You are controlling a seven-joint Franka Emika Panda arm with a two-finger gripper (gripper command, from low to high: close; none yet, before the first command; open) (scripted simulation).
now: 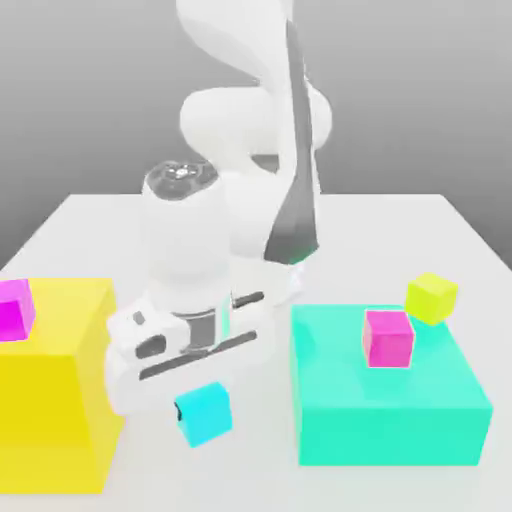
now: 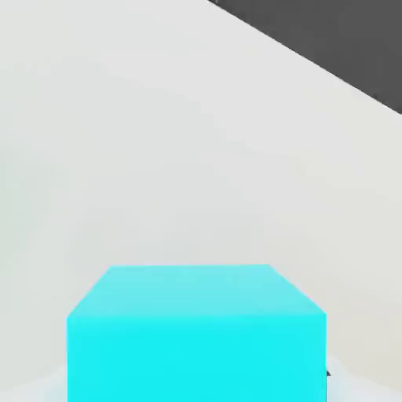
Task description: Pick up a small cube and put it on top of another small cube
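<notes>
A small cyan cube [image 1: 203, 412] sits low over the white table, slightly tilted, directly under the hand between the two big blocks. My gripper [image 1: 200, 398] comes down on it from above and is shut on it. In the hand view the same cyan cube [image 2: 196, 334] sits very close to the camera, with bare table beyond it. A small magenta cube [image 1: 388, 337] rests on top of the large teal block [image 1: 400, 415]. Another small magenta cube [image 1: 14, 308] sits on the large yellow block [image 1: 55, 400]. A small yellow-green cube [image 1: 431, 297] stands at the teal block's far corner.
The yellow block stands on the exterior view's left and the teal block on its right, with a narrow lane of white table [image 1: 260, 470] between them where the hand is. More table [image 1: 400, 220] stretches behind the blocks up to the arm's base.
</notes>
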